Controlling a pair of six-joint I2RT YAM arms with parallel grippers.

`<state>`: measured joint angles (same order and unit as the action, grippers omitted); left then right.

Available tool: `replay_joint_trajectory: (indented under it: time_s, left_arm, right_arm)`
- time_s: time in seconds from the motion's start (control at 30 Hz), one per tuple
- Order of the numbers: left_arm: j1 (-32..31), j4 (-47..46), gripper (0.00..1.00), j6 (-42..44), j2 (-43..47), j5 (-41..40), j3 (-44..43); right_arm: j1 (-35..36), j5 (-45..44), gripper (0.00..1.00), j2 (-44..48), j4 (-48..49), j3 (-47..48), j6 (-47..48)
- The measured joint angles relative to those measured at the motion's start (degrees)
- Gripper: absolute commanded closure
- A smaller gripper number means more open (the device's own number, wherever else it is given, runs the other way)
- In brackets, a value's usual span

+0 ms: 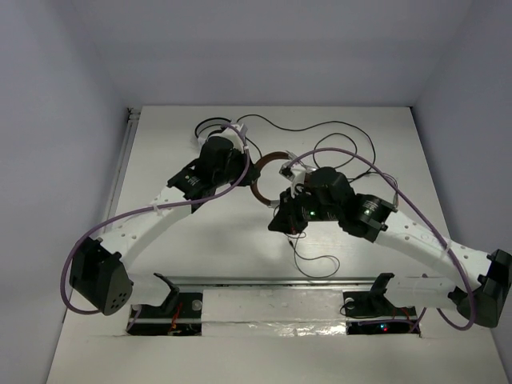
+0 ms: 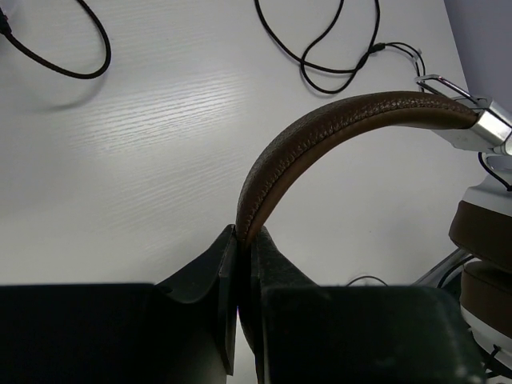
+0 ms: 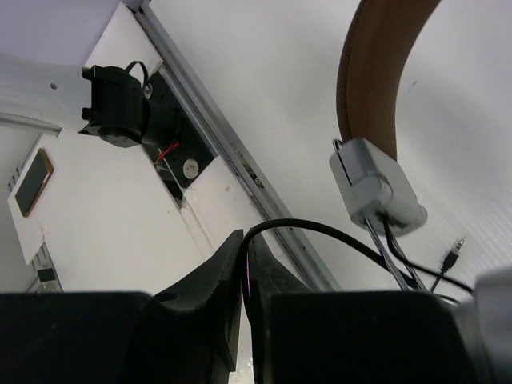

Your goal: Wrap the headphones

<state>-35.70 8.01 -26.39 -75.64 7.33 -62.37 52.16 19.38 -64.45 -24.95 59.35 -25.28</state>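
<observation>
Reaching from near-left corner of table [image 1: 184, 240] toward table centre, left arm stretched out. Left gripper [image 2: 244, 236] clamped tight on brown headband [image 2: 344, 120], band arching up out of grip. Headphones [image 1: 260, 172] held up above table centre, ear cup [image 2: 484, 232] hanging off band's far end. Right arm bends in from table's near-right corner. Right gripper [image 3: 246, 238] jaws nearly together, dark cable [image 3: 320, 232] leaving its tips; can't tell if pinched.
</observation>
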Motion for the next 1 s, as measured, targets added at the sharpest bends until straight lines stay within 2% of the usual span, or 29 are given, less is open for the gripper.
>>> replay_joint_trajectory:
  time_s: [0.17,0.4,0.67,0.8,1.0]
  left_arm:
    - [-0.7,0.1,1.00,0.7,0.0,-0.1,1.4]
    - [-2.0,2.4,1.00,2.4,0.0,-3.0,3.4]
    - [-2.2,3.1,1.00,3.3,2.9,-3.7,8.4]
    - [-2.2,3.0,1.00,3.4,5.9,-3.1,10.9]
    - [-2.2,3.2,1.00,3.8,7.4,-3.4,11.0]
  right_arm:
    - [0.0,2.3,0.87,-3.7,2.3,2.3,0.0]
    - [0.0,0.6,0.86,-5.3,5.0,4.0,-0.9]
    - [-0.1,-8.2,0.62,-4.5,5.6,5.3,-2.6]
    - [-1.0,-13.3,0.59,-4.5,5.7,5.4,-3.2]
    - [-4.3,-17.8,0.46,-4.4,6.2,5.4,-5.4]
